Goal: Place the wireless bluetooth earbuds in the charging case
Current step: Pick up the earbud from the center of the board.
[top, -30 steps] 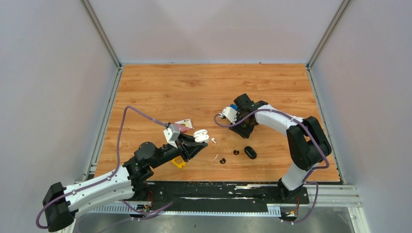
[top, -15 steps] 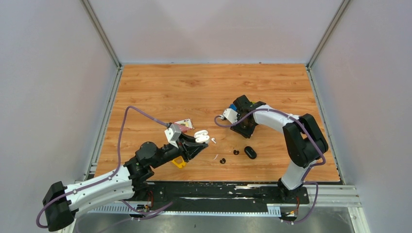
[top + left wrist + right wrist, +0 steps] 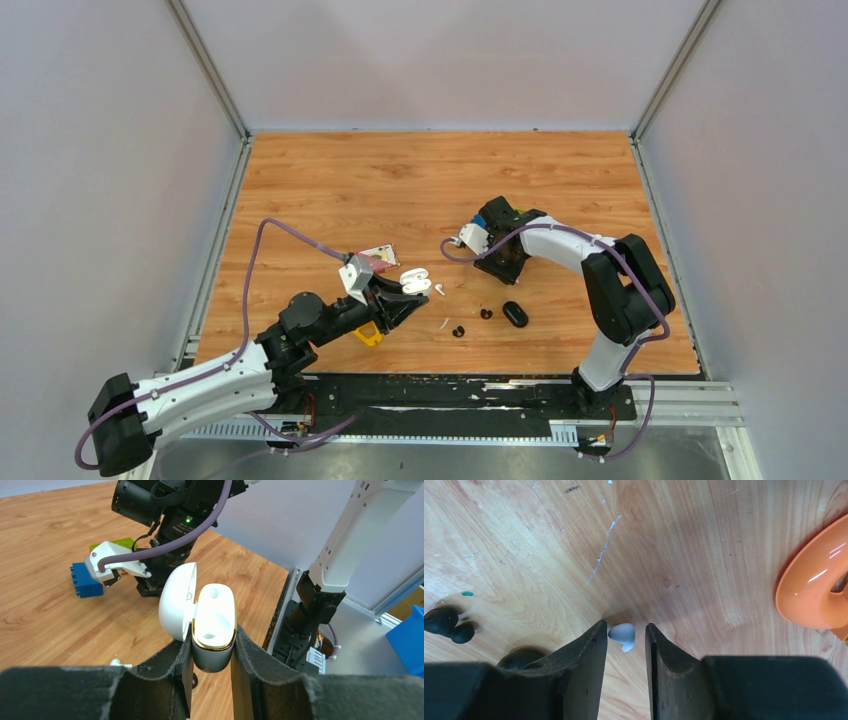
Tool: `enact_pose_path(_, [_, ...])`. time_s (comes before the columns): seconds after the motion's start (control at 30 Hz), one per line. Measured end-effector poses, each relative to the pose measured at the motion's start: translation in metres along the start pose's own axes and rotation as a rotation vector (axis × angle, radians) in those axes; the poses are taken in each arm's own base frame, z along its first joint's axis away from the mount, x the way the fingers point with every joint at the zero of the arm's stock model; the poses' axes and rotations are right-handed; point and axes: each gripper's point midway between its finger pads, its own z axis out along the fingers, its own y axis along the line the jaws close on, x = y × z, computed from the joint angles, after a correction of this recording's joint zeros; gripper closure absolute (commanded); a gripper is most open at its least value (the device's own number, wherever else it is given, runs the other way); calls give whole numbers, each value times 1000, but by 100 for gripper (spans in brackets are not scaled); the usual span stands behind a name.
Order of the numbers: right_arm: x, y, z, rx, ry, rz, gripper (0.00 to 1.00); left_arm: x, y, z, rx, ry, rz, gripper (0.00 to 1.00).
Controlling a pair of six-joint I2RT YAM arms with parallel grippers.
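Left jaws clamped on the open white charging case (image 3: 214, 625), held up off the bench (image 3: 704, 555); right jaws apart, low, straddling one white earbud (image 3: 622, 636) lying there.

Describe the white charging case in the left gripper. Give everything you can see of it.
The charging case is a small rounded shell that looks like glossy white plastic, with a gold rim around the mouth of its base. Its lid is hinged open to one side. The two moulded wells in the base are both empty. The left gripper clamps its lower half between dark padded fingers, mouth up, above the table.
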Motion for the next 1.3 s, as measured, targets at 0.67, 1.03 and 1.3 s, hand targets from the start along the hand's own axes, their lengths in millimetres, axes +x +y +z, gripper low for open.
enact_pose_path(0.67, [11, 6, -8, -34, 30, 53, 84, 2, 1, 1, -2, 8, 0, 100])
enact_pose_path(1.03, [-52, 9, -127, -30, -349, 87, 85, 28, 10, 11, -20, 88, 4, 100])
enact_pose_path(1.3, [-90, 29, -213, -96, -632, 31, 84, 32, 13, 48, -12, 140, 38, 100])
